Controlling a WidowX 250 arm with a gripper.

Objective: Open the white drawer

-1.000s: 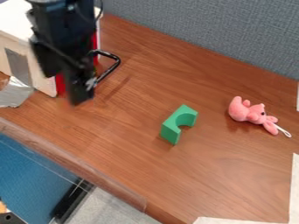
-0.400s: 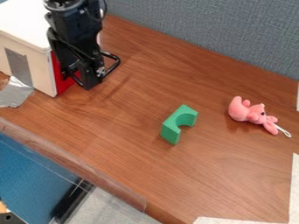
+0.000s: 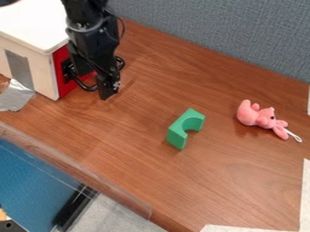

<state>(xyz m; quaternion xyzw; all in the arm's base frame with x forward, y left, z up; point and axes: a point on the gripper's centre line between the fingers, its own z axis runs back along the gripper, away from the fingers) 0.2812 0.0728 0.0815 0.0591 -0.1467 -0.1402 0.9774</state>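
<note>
Gripper [image 3: 108,92] at eleven o'clock, by the drawer unit's [image 3: 59,77] red front; open, holding nothing; contact can't be told. Black handle [image 3: 123,62] partly hidden behind it. Unit at ten o'clock, cut off left; arm cut off at twelve.

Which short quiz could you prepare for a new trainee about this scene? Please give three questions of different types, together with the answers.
1. Multiple choice: What colour is the face of the white-topped box seen beside the gripper?
A) blue
B) red
C) yellow
2. Fill the gap: On the table, the green block lies between the gripper and the pink ____.
3. True or false: The green block lies on top of the white-topped box.

Key: 1. B; 2. toy; 3. false
</note>
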